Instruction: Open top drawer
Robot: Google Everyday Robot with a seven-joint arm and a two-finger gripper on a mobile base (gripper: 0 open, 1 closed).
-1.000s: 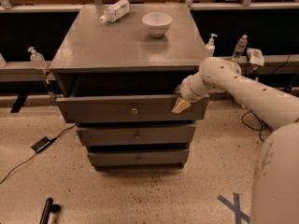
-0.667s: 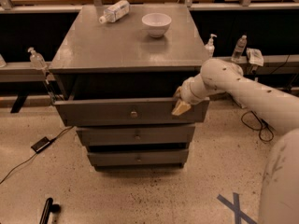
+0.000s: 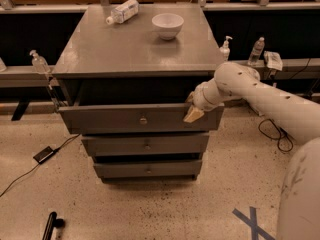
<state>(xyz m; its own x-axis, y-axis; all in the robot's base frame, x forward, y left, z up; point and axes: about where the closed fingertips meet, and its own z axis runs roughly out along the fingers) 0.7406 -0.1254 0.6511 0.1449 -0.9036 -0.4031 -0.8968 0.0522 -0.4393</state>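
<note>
The top drawer [image 3: 115, 119] is the widest grey front of the three, with a small round knob [image 3: 143, 120] at its middle. It stands pulled out from the grey cabinet [image 3: 135, 49], with a dark gap above it. My gripper [image 3: 192, 111] is at the drawer's upper right edge, at the end of my white arm [image 3: 260, 99], which comes in from the right. One tan fingertip [image 3: 193, 115] lies over the front panel near its top rim.
A white bowl [image 3: 167, 25] and a lying plastic bottle [image 3: 122, 11] are on the cabinet top. Two narrower drawers [image 3: 146, 146] sit below. Bottles stand on ledges at left [image 3: 39, 62] and right [image 3: 256, 50]. A black device with cable [image 3: 44, 154] lies on the floor.
The top drawer has hardly moved, and my gripper has stayed at its right edge.
</note>
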